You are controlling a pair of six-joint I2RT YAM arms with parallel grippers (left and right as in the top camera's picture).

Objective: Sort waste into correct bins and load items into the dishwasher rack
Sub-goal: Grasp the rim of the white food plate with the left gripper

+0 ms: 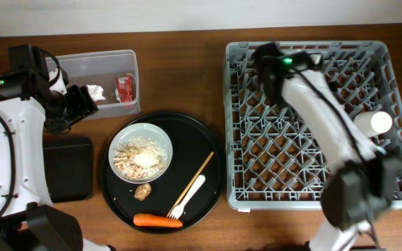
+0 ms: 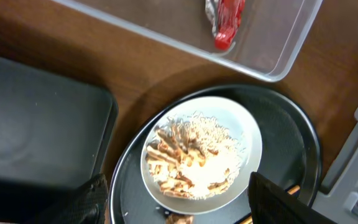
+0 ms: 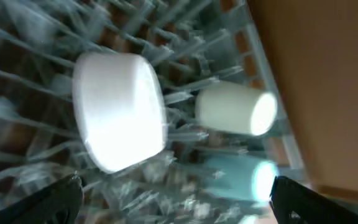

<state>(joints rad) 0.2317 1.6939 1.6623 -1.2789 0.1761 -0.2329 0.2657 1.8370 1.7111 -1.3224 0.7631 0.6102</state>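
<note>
Dishwasher rack [image 1: 340, 47]: fills the right half of the table, loaded, as far as shows, along its right edge. Right gripper [image 3: 176, 190]: jaws spread wide, pinching nothing; hangs over a white rounded dish [image 3: 120, 115] down among the pegs, bowl or cup hard to tell through the blur, just beside the small white cup [image 3: 235, 111] on its side and the light blue cup [image 3: 232, 177]. Reads as a release. To finish it well: lift straight up, keep the fingers [image 3: 55, 199] wide until clear of the pegs, avoid nudging either cup, check for a steady, wedged seat before leaving. Left gripper [image 2: 178, 186]: also spread and empty; hovers left of the bowl [image 2: 247, 134] of beige food scraps [image 2: 185, 155] on the round black tray [image 1: 201, 139]. For that piece: take the rim, not the heap; carry level; tip out probably over the shallow black tray [image 2: 36, 124] close by, not into the clear tub [image 2: 272, 62] with the red wrapper [image 2: 227, 22]. Afterwards, set into a free row left of the cups.
</note>
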